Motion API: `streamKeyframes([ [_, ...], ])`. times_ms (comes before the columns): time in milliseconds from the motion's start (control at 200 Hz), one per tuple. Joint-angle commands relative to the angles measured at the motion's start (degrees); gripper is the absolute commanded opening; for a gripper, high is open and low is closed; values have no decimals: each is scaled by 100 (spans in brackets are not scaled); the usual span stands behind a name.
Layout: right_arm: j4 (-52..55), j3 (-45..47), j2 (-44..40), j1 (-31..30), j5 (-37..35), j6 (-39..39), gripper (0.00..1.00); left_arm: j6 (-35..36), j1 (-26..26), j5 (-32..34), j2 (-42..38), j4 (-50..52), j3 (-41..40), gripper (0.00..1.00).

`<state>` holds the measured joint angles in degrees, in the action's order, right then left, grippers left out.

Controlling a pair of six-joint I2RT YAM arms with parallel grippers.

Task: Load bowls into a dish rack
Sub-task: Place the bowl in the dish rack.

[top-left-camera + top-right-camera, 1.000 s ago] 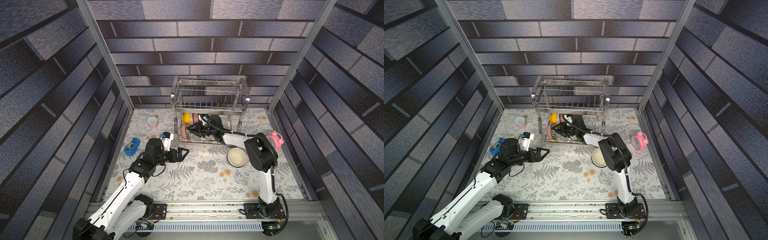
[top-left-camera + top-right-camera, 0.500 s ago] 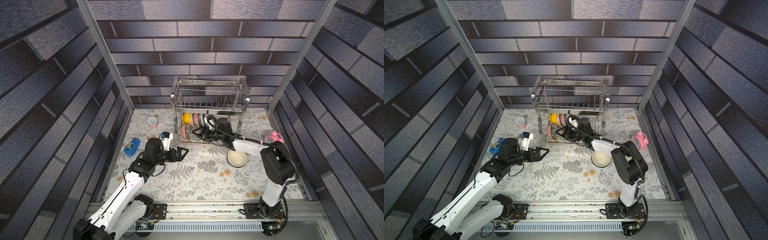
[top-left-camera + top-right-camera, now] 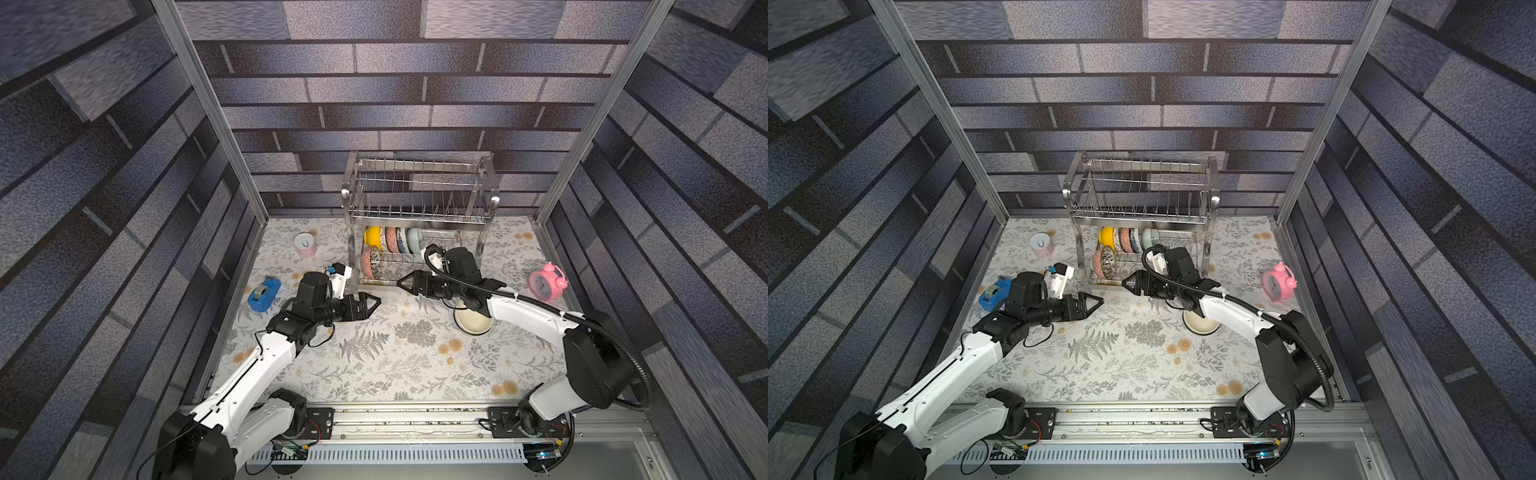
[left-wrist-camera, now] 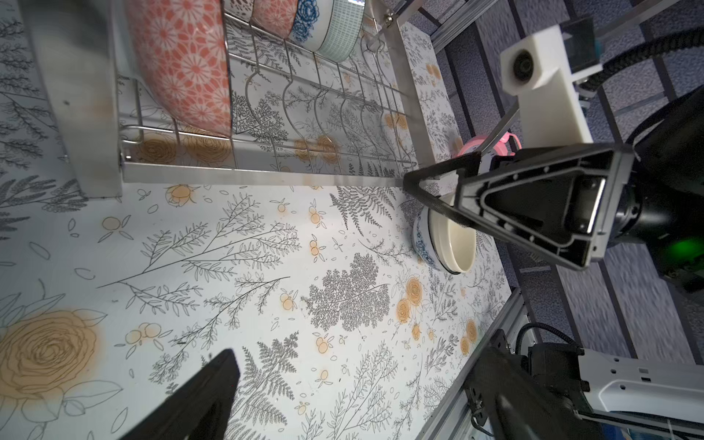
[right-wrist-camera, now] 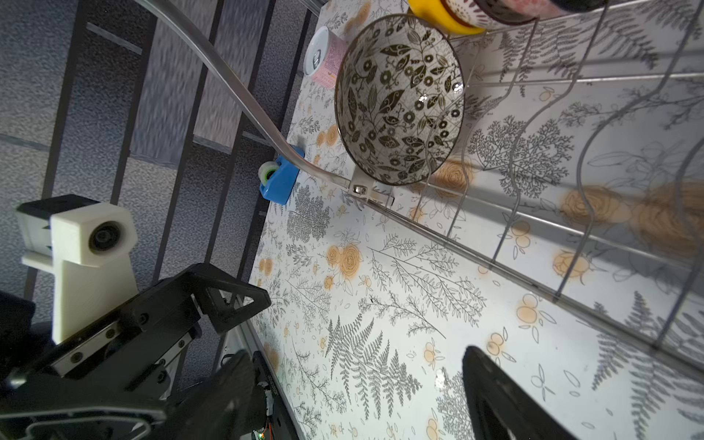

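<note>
Leaf-patterned bowl (image 5: 400,99) stands on edge between dish rack (image 3: 419,216) wires, to drain I'd guess; right fingers (image 3: 411,283) wide, empty, at its four o'clock; left fingers (image 5: 232,318) wide too

we find no text, brand, number or sign that we can read with any certainty. the pink can (image 5: 327,57) carries fine print on its pale pink side in the right wrist view, but it is too blurred for us to make out, and in both top views the can is too small. the pink clock (image 3: 544,285) shows a white dial in a top view, and its marks are too small for us to tell. a small dark mark sits on the white right arm (image 4: 628,388) in the left wrist view, also too small to read.
</note>
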<state>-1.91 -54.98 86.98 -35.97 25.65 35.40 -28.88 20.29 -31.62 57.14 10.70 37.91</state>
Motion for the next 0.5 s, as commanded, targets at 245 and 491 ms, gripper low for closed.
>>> streamKeyframes([
  [245, 2549, -197, -695, -817, -2304, -1472, 97, 243, 447, -263, 359, -287, 221, 100],
  [491, 3084, 87, -1080, -1067, -3348, -1453, 100, 288, 682, -100, 366, -437, 199, 100],
])
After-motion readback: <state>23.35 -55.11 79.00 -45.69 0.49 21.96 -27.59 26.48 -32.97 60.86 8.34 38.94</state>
